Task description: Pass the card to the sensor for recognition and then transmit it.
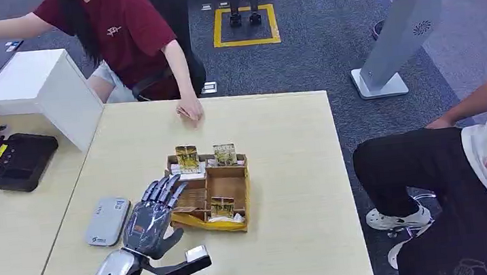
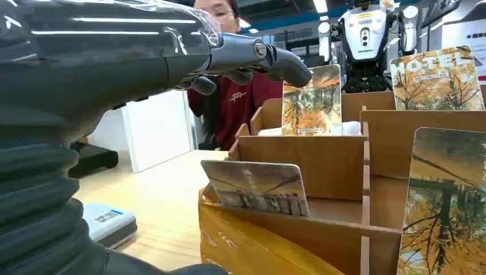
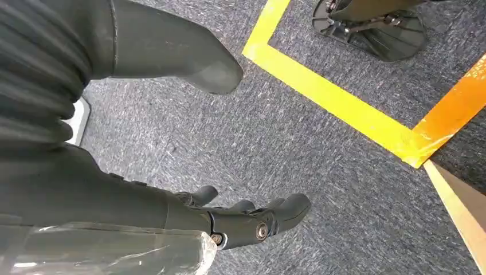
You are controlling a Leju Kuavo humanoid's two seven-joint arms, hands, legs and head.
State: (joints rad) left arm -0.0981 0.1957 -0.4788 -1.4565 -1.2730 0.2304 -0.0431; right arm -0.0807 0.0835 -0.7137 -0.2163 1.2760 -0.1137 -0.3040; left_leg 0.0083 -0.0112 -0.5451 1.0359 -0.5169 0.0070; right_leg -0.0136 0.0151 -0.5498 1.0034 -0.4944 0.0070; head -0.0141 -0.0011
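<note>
L hand (image 1: pixel 150 219) is open, fingers spread, holding nothing, hovering at the near-left corner of the wooden card holder (image 1: pixel 230 180). Fingertips (image 1: pixel 164 187) sit over its left edge. R hand (image 3: pixel 252 220) hangs off-table over carpet, fingers loosely apart, nothing in it.

Target looks like the leaning card (image 2: pixel 255 186) in the near-left slot, tilted toward me against the near outer wall, top edge exposed. Other hotel cards stand upright: two in the far slots (image 1: pixel 187 158) (image 1: pixel 224 154), one near-right (image 1: pixel 222 206).

Step in hand, my read: reach-in for the pick. Come down from above, thumb one face, fingers the other, pinch the exposed top edge, lift straight up so the card clears the slot wall w/o dragging the holder.

Room: slot is narrow, dividers close both sides. Sensor pad (image 1: pixel 107 221) lies just left of the hand, short clear path across bare table (image 1: pixel 293 241). Black card terminal (image 1: pixel 14 161) is far-left, well apart. A person's hand (image 1: pixel 188 109) rests at the far table edge, so keep the lift low and leftward.
</note>
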